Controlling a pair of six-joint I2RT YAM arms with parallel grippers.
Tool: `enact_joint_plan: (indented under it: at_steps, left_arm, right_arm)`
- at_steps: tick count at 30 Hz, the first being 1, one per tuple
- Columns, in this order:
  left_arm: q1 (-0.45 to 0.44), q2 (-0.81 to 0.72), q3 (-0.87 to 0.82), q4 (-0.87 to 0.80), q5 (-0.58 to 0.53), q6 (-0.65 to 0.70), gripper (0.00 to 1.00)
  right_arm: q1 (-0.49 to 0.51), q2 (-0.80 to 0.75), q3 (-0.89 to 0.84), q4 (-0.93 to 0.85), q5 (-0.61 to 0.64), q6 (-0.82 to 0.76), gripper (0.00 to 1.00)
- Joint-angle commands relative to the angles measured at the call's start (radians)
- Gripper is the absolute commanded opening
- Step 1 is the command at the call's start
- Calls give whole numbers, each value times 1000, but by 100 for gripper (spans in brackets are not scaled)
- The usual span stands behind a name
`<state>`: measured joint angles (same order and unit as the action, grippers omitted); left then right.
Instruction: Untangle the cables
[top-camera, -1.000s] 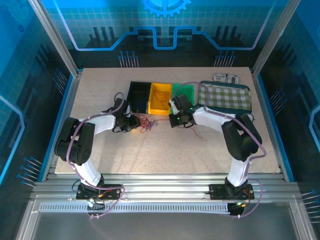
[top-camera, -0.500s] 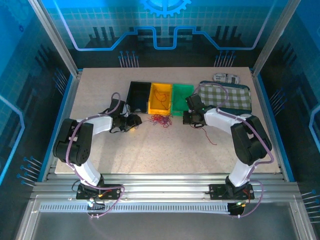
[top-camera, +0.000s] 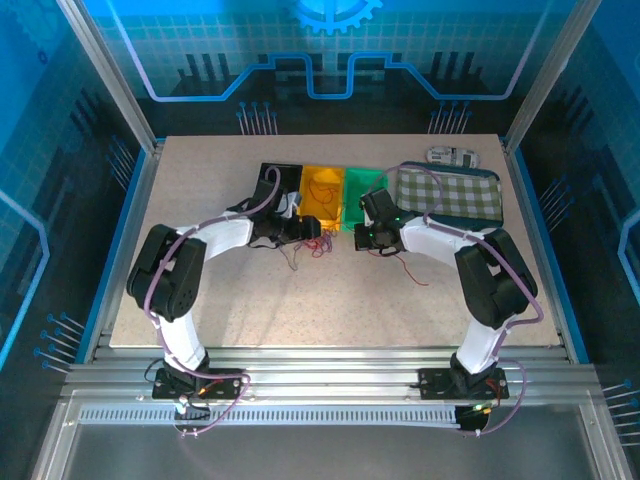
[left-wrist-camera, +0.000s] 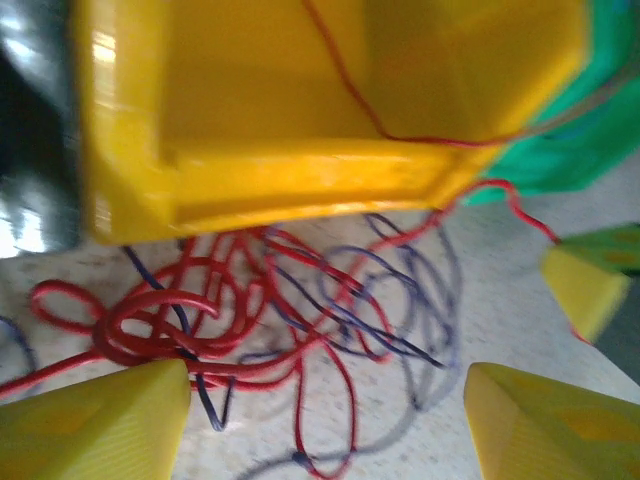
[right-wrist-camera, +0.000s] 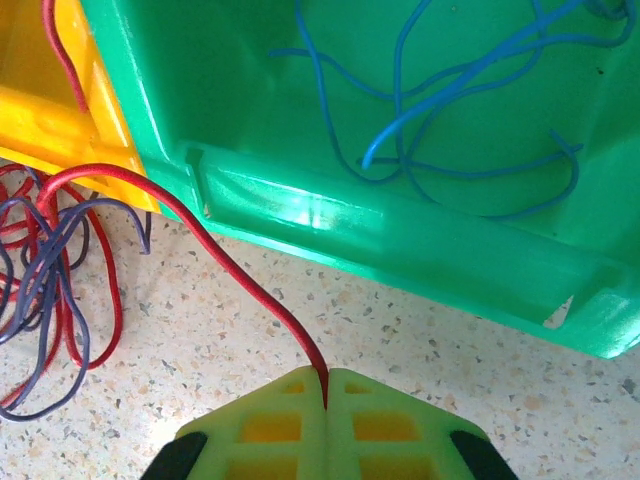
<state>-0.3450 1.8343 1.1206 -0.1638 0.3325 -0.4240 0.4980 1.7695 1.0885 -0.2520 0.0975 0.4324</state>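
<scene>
Lying on speckled table (top-camera: 330, 305), blue enclosure (top-camera: 60, 150): cables (top-camera: 312, 245)

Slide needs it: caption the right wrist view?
Right gripper pinches a red cable beside the green bin holding blue cables.

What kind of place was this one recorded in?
Probably a robot lab work cell: an aluminium-framed enclosure with blue-lit panels, a speckled beige tabletop, and a yellow plastic bin beside a green plastic bin.

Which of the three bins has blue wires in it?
The green bin: loose blue wires lie inside it. The yellow bin next to it holds a red wire.
</scene>
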Motion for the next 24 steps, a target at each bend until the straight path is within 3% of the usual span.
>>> enact_joint_plan:
  at_steps: [1,6,17,19,24]
  left_arm:
    - [2,27,54,-147,-126,-7,70]
    - [-4,30,82,-233,-187,-7,70]
    - [-56,199,325,-464,-275,-33,67]
    - [-64,216,346,-502,-293,-31,59]
    - [-78,237,362,-536,-342,-30,23]
  right_arm:
    - [6,-13,13,16,-6,-23,0]
    - [4,-22,-5,24,-9,-28,0]
    - [2,-13,-33,74,-23,-19,0]
    - [1,-13,-35,77,-25,-20,0]
    - [-8,-23,-50,94,-29,-15,0]
